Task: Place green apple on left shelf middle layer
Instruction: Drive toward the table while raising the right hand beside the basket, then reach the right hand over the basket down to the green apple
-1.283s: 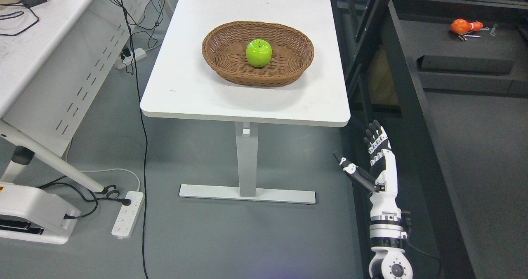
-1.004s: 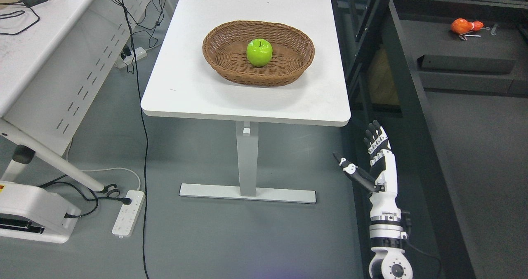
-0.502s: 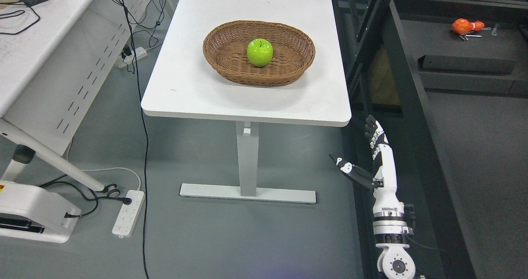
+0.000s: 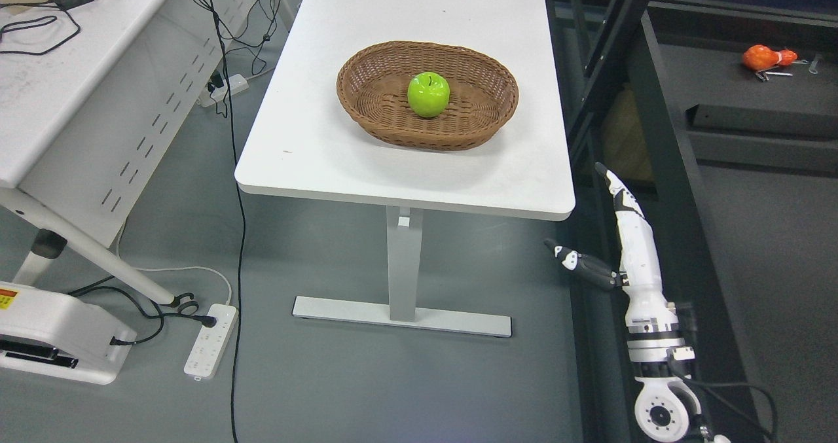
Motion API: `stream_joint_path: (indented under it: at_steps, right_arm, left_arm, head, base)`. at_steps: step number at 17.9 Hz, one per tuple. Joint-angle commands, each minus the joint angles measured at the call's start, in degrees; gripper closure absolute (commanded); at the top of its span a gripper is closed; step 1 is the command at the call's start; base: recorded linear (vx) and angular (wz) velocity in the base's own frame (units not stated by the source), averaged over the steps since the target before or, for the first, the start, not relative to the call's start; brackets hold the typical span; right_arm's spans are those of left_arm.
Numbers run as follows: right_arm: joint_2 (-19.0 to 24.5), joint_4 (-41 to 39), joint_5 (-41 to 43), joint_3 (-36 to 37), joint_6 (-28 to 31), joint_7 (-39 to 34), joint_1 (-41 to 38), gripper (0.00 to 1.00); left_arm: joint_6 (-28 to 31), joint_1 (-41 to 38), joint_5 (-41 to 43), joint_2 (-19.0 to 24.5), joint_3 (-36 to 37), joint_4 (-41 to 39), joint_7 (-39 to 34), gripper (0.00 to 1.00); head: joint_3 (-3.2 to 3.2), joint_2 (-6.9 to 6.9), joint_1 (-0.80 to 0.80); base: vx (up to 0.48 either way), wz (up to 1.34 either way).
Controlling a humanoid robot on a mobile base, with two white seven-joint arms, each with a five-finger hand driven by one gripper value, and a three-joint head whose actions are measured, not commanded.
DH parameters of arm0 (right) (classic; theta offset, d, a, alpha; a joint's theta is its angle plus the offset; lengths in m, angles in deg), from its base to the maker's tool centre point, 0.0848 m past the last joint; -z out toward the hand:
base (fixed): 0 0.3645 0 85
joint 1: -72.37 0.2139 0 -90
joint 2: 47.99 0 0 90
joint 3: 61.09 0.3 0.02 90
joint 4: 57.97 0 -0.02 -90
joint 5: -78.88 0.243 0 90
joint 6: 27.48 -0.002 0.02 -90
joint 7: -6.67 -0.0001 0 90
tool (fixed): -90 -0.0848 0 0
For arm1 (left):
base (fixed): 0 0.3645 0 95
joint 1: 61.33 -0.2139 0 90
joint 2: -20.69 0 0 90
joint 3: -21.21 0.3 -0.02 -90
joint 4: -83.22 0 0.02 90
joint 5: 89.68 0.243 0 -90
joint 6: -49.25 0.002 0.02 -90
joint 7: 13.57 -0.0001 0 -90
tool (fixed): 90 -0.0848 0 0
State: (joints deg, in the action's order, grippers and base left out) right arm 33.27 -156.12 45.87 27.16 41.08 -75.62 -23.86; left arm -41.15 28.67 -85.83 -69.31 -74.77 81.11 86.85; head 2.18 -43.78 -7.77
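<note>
Green apple (image 4: 429, 94) sits glossy, stem up, inside wicker basket (image 4: 488, 125)

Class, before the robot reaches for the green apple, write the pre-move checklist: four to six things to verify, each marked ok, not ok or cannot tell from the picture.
1. Green apple in view and unobstructed: ok.
2. Apple sitting inside the wicker basket on the white table, nothing else in the basket: ok.
3. Right hand empty, fingers extended, thumb out: ok.
4. Right hand level with the apple: not ok, it hangs below the table's edge, off its right corner.
5. Left hand ready: cannot tell, out of view.
6. Left shelf middle layer free: cannot tell, that shelf is not identifiable here.
</note>
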Motion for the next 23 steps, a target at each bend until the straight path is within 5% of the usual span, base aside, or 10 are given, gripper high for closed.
stream_joint_path:
  at_steps: [1, 8, 23]
  right_arm:
    - [-1.5, -0.6, -2.2, 2.5, 0.0, -1.7, 1.4, 0.01]
    - [1.0, -0.6, -2.3, 2.2, 9.6, -4.9, 6.1, 0.04]
    - [4.4, 3.6, -3.8, -5.7, 11.4, -7.4, 13.5, 0.04]
  left_arm:
    - [0.0, 1.2, 0.0, 1.0, 0.0, 0.0, 0.0, 0.00]
    - [0.0, 1.2, 0.0, 1.0, 0.0, 0.0, 0.0, 0.00]
    - [0.0, 1.2, 0.0, 1.0, 0.0, 0.0, 0.0, 0.00]
  head:
    - [0.00, 0.00, 0.00]
    - [0.00, 0.00, 0.00]
    - [0.00, 0.00, 0.00]
  base:
    - [0.128, 0.18]
    - [0.143, 0.25]
    - [0.144, 0.22]
